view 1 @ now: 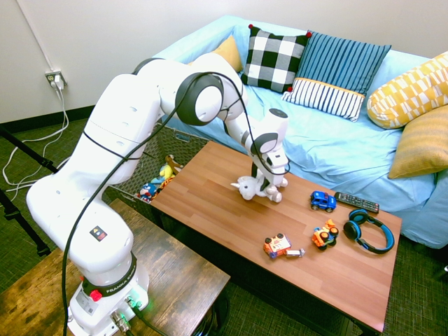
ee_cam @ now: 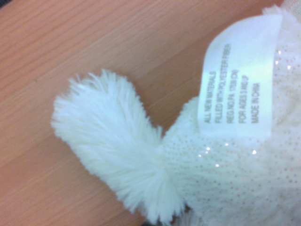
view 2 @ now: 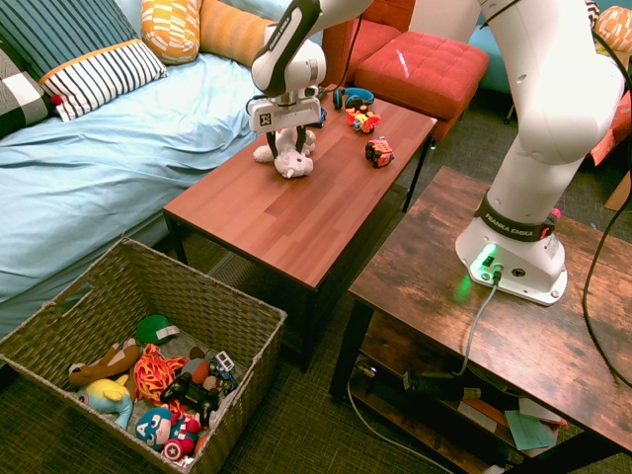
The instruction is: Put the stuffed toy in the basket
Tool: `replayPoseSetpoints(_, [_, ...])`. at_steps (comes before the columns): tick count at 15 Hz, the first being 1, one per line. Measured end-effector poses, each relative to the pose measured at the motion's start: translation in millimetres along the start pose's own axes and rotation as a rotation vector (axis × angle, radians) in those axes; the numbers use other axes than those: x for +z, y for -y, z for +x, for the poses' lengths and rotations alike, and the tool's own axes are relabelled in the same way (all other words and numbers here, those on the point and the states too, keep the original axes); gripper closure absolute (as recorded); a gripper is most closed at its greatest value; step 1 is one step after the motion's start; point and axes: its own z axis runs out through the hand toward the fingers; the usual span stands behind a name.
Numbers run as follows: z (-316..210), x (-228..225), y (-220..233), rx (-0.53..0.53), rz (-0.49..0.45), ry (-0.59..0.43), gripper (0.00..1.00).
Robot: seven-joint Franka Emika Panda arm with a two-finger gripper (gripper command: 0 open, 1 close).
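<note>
The stuffed toy [view 1: 246, 187] [view 2: 292, 160], small, white and fuzzy, lies on the wooden coffee table [view 1: 210, 203] near its sofa-side edge. My gripper [view 1: 266, 183] [view 2: 286, 140] points straight down over it, open, one finger on each side of the toy's body. The wrist view is about half filled by the toy's fur [ee_cam: 113, 155] and its sewn-in label [ee_cam: 240, 80]. The basket [view 2: 197, 276] [view 1: 178, 143], large and woven, stands on the floor off the table's end, apart from the gripper.
Several toys lie in the basket. Further along the table are a blue car [view 1: 323, 201], two orange robot toys [view 1: 278, 246] [view 1: 325, 234], a remote [view 1: 355, 201] and blue headphones [view 1: 367, 231]. A blue-covered sofa [view 1: 329, 147] with cushions runs behind the table.
</note>
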Motion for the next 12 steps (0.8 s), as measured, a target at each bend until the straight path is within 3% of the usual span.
replayPoseSetpoints(12, [-14.8,-15.5,10.4,-0.115,0.050,0.030,1.00])
